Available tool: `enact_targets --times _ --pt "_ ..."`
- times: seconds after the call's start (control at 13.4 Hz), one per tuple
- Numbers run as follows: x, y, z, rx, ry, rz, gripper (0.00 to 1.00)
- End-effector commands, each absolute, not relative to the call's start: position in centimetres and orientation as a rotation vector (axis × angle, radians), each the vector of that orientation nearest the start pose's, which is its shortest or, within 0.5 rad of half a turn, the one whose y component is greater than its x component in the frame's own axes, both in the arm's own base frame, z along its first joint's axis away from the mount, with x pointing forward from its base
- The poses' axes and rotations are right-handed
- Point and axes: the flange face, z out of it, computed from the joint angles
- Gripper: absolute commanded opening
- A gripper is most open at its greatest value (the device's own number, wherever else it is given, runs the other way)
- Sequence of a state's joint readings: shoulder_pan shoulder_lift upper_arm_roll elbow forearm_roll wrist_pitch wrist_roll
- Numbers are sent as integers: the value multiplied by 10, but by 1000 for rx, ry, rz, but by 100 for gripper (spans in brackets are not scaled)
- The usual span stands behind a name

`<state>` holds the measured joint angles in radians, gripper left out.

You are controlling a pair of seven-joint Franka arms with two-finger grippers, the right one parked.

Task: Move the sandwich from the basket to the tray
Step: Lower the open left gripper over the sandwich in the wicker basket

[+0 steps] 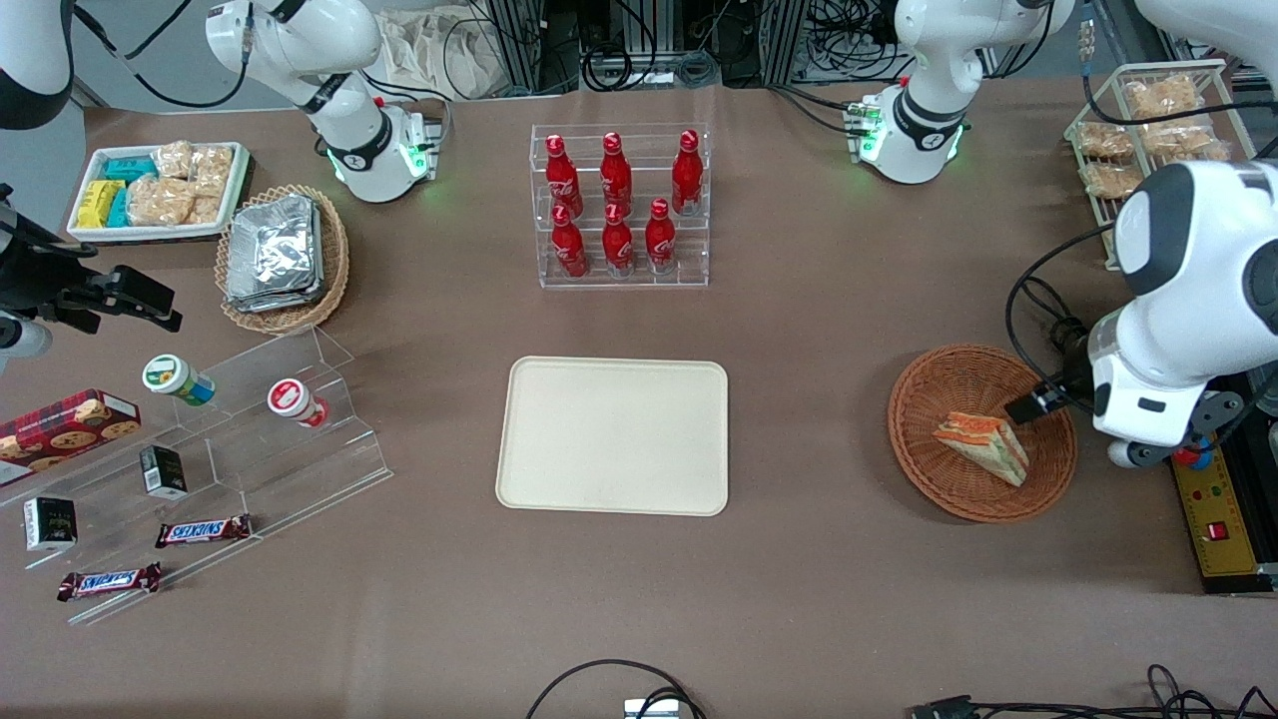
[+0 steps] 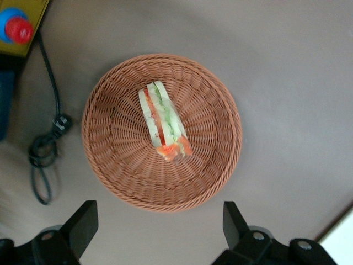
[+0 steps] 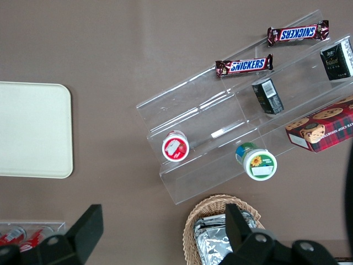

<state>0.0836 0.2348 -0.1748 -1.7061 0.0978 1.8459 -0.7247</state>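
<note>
Two fingers (image 2: 83, 223) spread wide on the gripper (image 1: 1038, 402), poised above the basket (image 2: 116, 165), nothing held between them. Directly below, the sandwich (image 2: 162, 121), lying roughly mid-basket on its side, filling edge up, touching only the weave. Not yet lifted. Toward the table's middle, well apart from the basket, the tray (image 1: 614, 434), bare and waiting. Nearer the arms' bases, a clear rack of red bottles (image 1: 616, 200). Likely risks from here: closing across the wedge's sloped faces and squeezing it out sideways; pinching too hard and splaying the soft bread layers; descending too far and catching fingertips in the wicker, dragging the light basket along. On the carry, a loose grip on a soft wedge could mean a drop short of the tray.
</note>
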Motion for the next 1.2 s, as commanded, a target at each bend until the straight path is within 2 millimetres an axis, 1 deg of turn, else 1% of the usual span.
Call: enact_targets --times 0.0,0.07,0.15,0.3,0.37,0.45,0.52,0.67,0.82,0.9,1.12 --pt "608 -40 419 -2821 -1187 78 100" --pt "610 -39 397 -2762 -1284 121 100" --pt "614 -37 379 -2719 -1346 143 100" --pt "619 -34 368 -2711 -1376 131 100" --pt "622 -33 359 -2696 -1385 140 100" --pt "623 -32 355 -2654 -1407 117 100" --pt "624 -33 344 -2606 -1443 108 100" --pt "626 -34 338 -2592 -1482 90 100" --pt "631 -35 322 -2566 -1531 95 100" --pt "633 -37 321 -2568 -1552 74 100" --pt "637 -38 305 -2566 -1584 62 100"
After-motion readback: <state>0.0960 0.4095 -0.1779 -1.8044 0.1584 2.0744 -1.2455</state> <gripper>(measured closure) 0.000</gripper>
